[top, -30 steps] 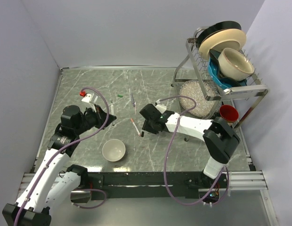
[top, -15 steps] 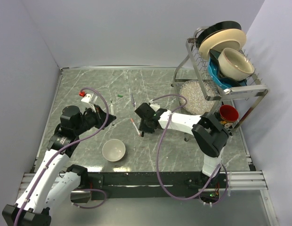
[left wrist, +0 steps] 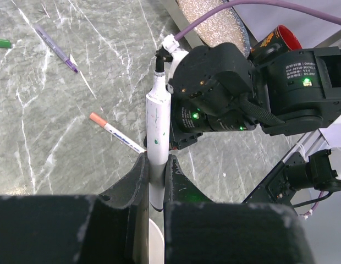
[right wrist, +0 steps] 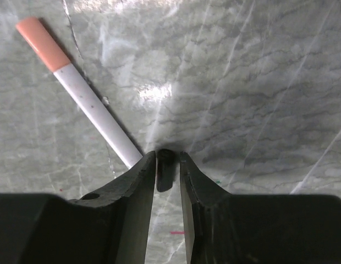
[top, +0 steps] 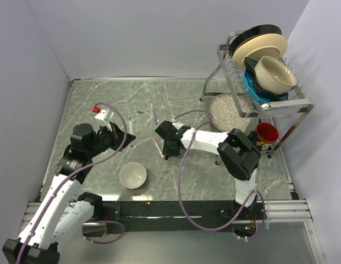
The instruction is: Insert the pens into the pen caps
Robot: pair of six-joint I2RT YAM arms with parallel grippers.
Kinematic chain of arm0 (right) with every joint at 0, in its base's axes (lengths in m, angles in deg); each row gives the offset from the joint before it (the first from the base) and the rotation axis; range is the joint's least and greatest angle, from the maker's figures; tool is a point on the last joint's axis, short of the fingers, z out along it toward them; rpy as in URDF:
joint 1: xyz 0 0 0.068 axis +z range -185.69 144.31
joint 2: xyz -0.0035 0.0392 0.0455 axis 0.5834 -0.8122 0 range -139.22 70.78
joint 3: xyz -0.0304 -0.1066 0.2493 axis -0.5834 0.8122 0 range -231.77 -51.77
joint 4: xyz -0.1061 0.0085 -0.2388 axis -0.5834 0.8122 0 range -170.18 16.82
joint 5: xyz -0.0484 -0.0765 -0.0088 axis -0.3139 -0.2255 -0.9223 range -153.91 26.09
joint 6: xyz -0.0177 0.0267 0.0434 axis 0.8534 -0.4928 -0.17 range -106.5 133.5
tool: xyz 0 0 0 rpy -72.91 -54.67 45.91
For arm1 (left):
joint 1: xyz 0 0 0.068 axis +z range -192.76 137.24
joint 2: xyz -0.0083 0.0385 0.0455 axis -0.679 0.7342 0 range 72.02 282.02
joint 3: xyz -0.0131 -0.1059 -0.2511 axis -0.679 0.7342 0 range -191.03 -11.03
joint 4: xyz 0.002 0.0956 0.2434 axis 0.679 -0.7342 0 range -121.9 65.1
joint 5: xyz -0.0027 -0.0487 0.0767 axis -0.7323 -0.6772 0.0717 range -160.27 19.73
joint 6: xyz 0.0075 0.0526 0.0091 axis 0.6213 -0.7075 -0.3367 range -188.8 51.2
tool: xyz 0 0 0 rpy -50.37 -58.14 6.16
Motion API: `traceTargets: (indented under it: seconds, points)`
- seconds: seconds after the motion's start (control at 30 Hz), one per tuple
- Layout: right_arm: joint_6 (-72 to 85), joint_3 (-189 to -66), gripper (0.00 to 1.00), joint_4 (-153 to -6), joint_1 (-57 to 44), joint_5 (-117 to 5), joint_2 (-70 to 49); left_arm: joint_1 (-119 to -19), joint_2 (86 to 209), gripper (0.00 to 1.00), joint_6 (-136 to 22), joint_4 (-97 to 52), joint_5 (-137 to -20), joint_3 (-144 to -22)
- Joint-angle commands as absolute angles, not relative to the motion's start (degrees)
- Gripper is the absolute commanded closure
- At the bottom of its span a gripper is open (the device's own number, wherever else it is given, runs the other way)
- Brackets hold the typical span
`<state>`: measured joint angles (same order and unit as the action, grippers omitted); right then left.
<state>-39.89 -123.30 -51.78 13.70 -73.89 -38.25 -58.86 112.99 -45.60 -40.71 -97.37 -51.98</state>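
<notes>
The right end effector (right wrist: pixel 167 165) is narrowed to a slim gap, and the black cap (right wrist: pixel 165 170) is upright between its fingers, low over the desk (top: pixel 104 96). Whether the cap's base touches the surface cannot be told. Just beside its left finger lies the white end of a pen with an orange-red end (right wrist: pixel 88 100). This pen lies flat and runs diagonally away from the end effector, with the coloured end farthest from it.

The left end effector (left wrist: pixel 155 165) is clamped on a white pen (left wrist: pixel 157 121). The pen sticks out well past the fingertips, and its dark tip is bare and points toward the back of the desk. The pen is in the air, left of the right end effector, and the two are apart.

Farther back on the desk lies a purple-tinted pen (top: pixel 154 116), with a green cap (top: pixel 140 112) to its left, apart from it.

Nearer the arm bases, between the two arms, stands a white bowl (top: pixel 126 170). At the far right a dish rack (top: pixel 302 104) holds plates and bowls.
</notes>
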Motion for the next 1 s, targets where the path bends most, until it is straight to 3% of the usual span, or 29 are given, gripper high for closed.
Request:
traceTargets:
  seconds: [0.0, 0.33, 0.63, 0.97]
  points:
    - [-37.74, -126.48, 0.68, -48.28, 14.67, -75.86, -39.96, -59.02, 112.36, 0.99, -46.21, -39.49, -97.26, -53.13]
    - [-36.51, -125.34, 0.75, -47.31, 15.38, -74.55, -40.23, -59.02, 112.27, 0.99, -46.3, -39.49, -97.08, -53.13]
    - [-35.63, -123.32, 1.0, -47.92, 15.29, -75.33, -39.26, -59.02, 112.44, 0.99, -45.68, -39.58, -96.55, -53.04]
    - [-32.47, -121.74, 1.0, -47.84, 13.45, -77.0, -32.24, -59.11, 113.85, 0.99, -41.21, -39.23, -100.76, -51.73]
